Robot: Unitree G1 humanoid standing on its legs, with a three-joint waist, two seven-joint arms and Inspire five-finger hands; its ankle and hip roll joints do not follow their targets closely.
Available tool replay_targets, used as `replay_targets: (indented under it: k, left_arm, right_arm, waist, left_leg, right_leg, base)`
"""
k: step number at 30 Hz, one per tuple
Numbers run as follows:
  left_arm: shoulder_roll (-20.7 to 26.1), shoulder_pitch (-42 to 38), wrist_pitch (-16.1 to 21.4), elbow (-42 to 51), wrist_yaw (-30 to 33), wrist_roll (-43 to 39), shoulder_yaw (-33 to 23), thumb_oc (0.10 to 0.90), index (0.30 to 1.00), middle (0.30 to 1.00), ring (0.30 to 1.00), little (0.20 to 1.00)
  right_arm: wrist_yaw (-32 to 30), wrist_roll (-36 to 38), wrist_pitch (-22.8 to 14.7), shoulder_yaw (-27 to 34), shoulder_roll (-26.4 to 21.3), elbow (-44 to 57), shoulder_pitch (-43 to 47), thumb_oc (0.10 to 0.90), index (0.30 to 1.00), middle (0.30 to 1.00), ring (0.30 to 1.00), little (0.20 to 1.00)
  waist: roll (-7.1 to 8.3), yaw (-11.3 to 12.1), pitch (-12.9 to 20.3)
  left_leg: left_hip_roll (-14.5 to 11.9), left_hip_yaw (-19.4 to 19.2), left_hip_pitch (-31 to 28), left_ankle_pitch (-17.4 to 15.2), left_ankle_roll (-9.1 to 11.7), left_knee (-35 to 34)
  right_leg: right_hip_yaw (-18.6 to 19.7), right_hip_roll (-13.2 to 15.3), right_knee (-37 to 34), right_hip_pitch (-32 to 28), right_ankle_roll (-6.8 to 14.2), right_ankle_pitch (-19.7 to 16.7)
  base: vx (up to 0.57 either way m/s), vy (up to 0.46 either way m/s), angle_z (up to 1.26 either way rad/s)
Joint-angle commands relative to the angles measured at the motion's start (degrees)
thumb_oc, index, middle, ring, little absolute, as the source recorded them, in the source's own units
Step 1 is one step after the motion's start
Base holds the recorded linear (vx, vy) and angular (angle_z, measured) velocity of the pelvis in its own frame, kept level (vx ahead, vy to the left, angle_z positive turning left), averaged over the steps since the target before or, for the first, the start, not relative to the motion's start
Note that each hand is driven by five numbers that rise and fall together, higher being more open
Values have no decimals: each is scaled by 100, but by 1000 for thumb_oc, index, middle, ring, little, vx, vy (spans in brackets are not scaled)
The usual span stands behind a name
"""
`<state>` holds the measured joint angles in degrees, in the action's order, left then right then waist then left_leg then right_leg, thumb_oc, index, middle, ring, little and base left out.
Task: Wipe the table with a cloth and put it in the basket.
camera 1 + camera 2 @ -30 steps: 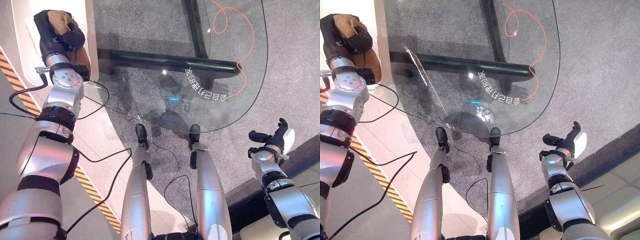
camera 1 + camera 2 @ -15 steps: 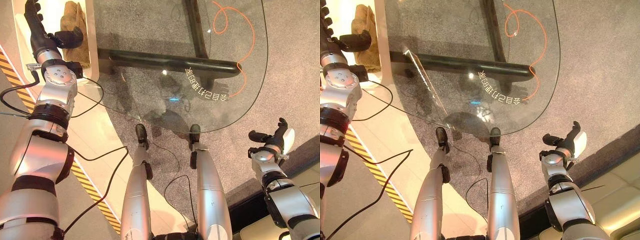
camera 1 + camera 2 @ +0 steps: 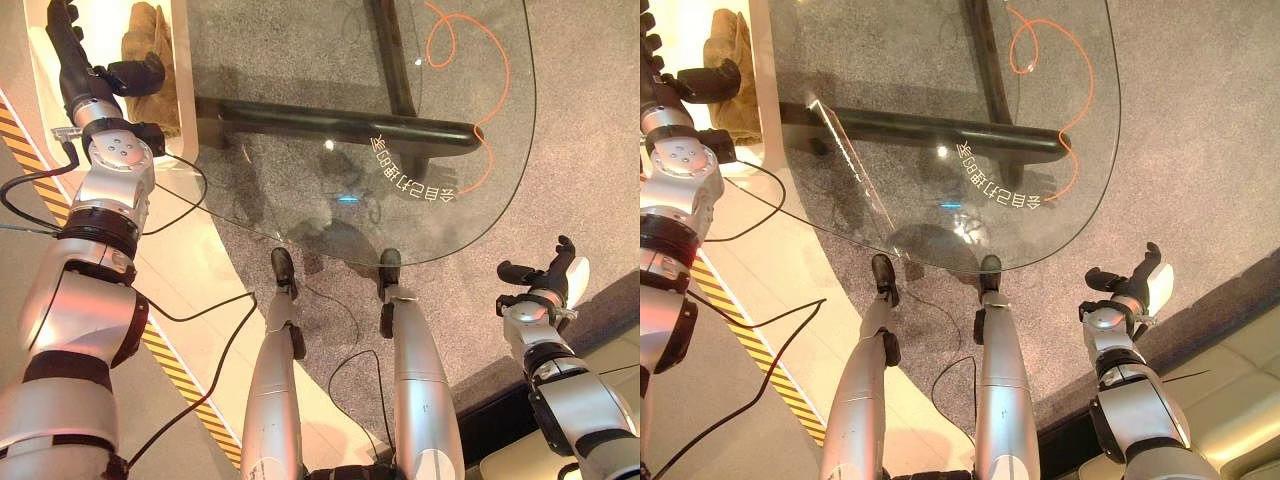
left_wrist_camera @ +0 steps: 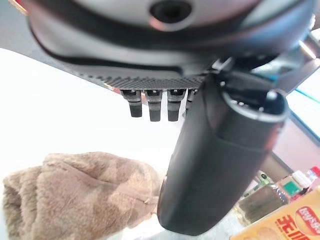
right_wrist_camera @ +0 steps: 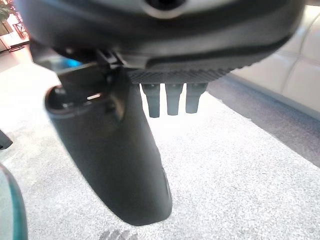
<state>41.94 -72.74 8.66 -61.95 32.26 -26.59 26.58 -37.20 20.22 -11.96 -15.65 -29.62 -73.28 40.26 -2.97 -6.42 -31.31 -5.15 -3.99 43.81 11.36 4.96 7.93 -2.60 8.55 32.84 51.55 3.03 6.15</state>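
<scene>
A brown fluffy cloth (image 3: 150, 60) lies loose inside the white basket (image 3: 184, 95), left of the glass table (image 3: 400, 130). My left hand (image 3: 85, 70) hovers just beside the cloth, open, its thumb stretched toward it and touching nothing. In the left wrist view the cloth (image 4: 75, 195) rests on the white floor of the basket past my straight fingers (image 4: 150, 105) and thumb. My right hand (image 3: 545, 275) hangs open and idle over the grey carpet, off the table's right front corner.
An orange cable (image 3: 470, 70) curls on the glass top, and a black frame bar (image 3: 340, 125) runs beneath it. Yellow-black hazard tape (image 3: 170, 365) crosses the floor at the left. A beige sofa (image 3: 1240, 390) stands at the lower right.
My left hand, shut on the cloth a second ago, has opened and let it go into the basket. It has barely moved since half a second ago. The right hand is still.
</scene>
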Motion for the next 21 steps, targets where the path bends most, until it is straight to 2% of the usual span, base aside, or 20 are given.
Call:
replay_targets:
  k: [1,5,12,16,21]
  left_arm:
    - [614,-735,685,166,496,156,-127,800,900,900,900,900]
    - [670,-701,832,423,635,134,-165,800,900,900,900,900]
    - [949,-545,1113,586,632,-73,-399,800,900,900,900,900]
    - [1111,-334,1276,548,556,-202,-558,800,900,900,900,900]
    - [1322,135,1231,500,102,-522,-822,800,900,900,900,900]
  right_arm:
    - [-126,59,-172,2,-502,-105,-266,800,900,900,900,900]
    - [-138,60,-241,34,-422,-112,-362,800,900,900,900,900]
    - [-179,47,-233,197,-283,-94,-642,800,900,900,900,900]
    - [11,94,-126,314,-270,-170,-922,800,900,900,900,900]
    - [202,82,-163,503,-312,-321,-1398,800,900,900,900,900]
  waist:
    - [-44,-16,151]
    - [-44,2,151]
    - [53,67,152]
    - [75,110,424]
    - [62,181,852]
  left_leg:
    - [167,10,-69,-1017,-96,804]
    - [177,4,-379,-896,-64,488]
    - [113,-54,-1288,-675,10,-196]
    - [98,-110,-1707,-637,38,-497]
    - [114,-154,-2244,-604,62,-849]
  right_leg:
    - [77,-272,-1299,-535,81,-502]
    - [81,-257,-1549,-851,164,-618]
    - [-26,-148,-2182,-1806,317,-868]
    - [-71,-101,-2435,-2217,352,-893]
    - [-136,-33,-2738,-2786,395,-888]
  base:
    - [0,0,0]
    - [-8,-5,1]
    - [-32,-39,1]
    - [17,-23,-3]
    - [30,-20,1]
